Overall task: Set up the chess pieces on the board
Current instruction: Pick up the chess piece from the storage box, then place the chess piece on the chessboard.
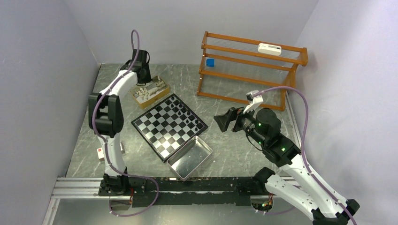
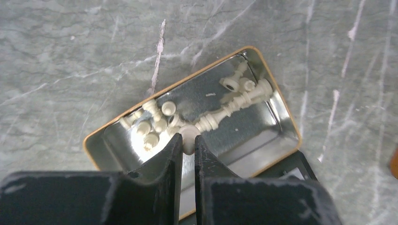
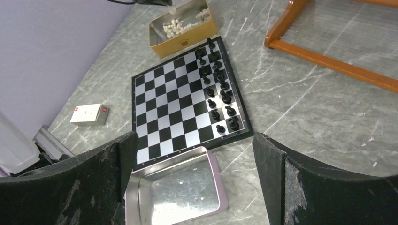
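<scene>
The board (image 1: 165, 127) lies mid-table, and black chess pieces (image 1: 186, 115) fill its two rows on the right-hand side. Cream chess pieces (image 2: 157, 124) lie heaped in a gold-rimmed box (image 2: 281, 119) behind the board's far left corner. My left gripper (image 2: 188, 140) hangs over that box, shut on one cream piece (image 2: 189, 133) pinched between its fingertips. To the right of the board my right gripper (image 1: 224, 121) stands open and holds nothing. In the right wrist view the board (image 3: 169, 108) and its black pieces (image 3: 218, 101) show between the wide-apart fingers (image 3: 124, 159).
A shiny metal tray (image 1: 189, 157) sits at the board's near corner. A wooden rack (image 1: 248, 70) with a blue cube (image 1: 210, 62) and a white device (image 1: 269, 48) stands at the back right. A small white box (image 3: 89, 114) lies near the left arm's base.
</scene>
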Controlling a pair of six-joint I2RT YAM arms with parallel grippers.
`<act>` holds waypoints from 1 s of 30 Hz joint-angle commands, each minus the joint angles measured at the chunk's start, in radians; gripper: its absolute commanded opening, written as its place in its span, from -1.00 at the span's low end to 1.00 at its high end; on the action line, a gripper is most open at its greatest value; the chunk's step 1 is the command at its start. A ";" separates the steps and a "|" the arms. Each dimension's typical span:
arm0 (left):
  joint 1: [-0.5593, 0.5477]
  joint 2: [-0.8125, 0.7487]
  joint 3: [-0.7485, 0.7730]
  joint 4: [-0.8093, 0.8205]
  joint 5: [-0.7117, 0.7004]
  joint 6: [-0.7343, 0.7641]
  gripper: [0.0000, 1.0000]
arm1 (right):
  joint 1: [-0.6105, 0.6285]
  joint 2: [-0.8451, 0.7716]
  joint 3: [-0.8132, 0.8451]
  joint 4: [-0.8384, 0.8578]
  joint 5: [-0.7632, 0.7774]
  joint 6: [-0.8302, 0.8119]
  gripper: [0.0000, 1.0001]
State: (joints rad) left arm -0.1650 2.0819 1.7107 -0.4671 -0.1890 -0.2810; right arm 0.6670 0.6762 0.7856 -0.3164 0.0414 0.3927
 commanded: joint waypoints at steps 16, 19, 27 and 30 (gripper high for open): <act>0.005 -0.596 -0.480 -0.163 0.244 -0.061 -0.73 | 0.004 -0.027 -0.006 -0.044 0.005 0.050 0.95; 0.002 -0.660 -0.551 -0.181 0.240 -0.076 -0.71 | 0.004 -0.026 -0.011 -0.038 -0.006 0.056 0.95; -0.024 -0.737 -0.722 -0.188 0.130 -0.134 -0.70 | 0.003 -0.019 0.007 -0.044 -0.029 0.041 0.95; -0.050 -0.775 -0.754 -0.170 0.073 -0.152 -0.70 | 0.004 -0.021 0.007 -0.049 -0.029 0.027 0.95</act>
State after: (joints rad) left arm -0.1837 1.3613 0.9878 -0.6491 -0.0402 -0.3904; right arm 0.6670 0.6636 0.7834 -0.3653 0.0223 0.4400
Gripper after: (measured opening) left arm 0.163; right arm 0.974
